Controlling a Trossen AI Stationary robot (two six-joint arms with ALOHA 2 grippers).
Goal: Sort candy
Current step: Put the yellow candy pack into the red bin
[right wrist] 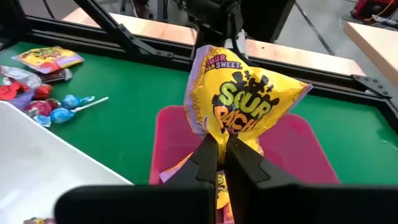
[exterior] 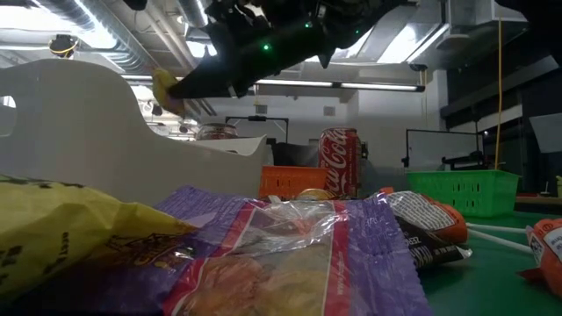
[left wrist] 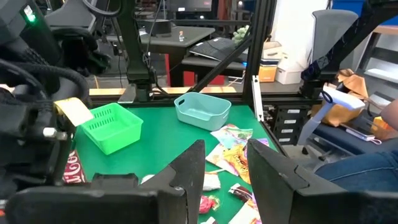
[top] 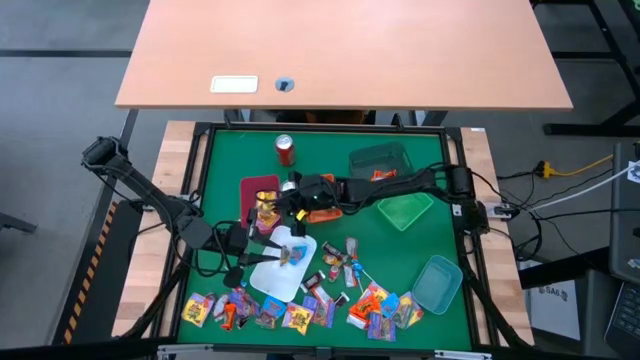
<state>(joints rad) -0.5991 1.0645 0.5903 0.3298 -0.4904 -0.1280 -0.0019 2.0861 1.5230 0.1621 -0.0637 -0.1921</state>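
Note:
My right gripper [right wrist: 221, 152] is shut on a yellow candy bag [right wrist: 245, 99], which it holds over the dark red tray [right wrist: 305, 155] at the table's far left [top: 258, 188]. In the low view the bag [exterior: 165, 88] shows high above the table. My left gripper [left wrist: 225, 171] is open with nothing between its fingers; it stands above the white tray [top: 285, 272]. Loose candy lies along the near edge in a left heap [top: 240, 310] and a right heap [top: 385, 308]. My right gripper pinches one crimped end of the yellow bag [right wrist: 219, 132] between its two fingers. The fingers come from the table's right, slanting a little down. The bag sticks out beyond the fingertips, lifted clear above the red tray.
A red soda can [top: 285, 150] stands at the far edge. On the right are a dark green tray [top: 380, 160], a bright green basket [top: 405, 210] and a light blue tray [top: 438, 283]. An orange tray [top: 322, 213] sits under the right arm. Lollipops [top: 345, 265] lie mid-table.

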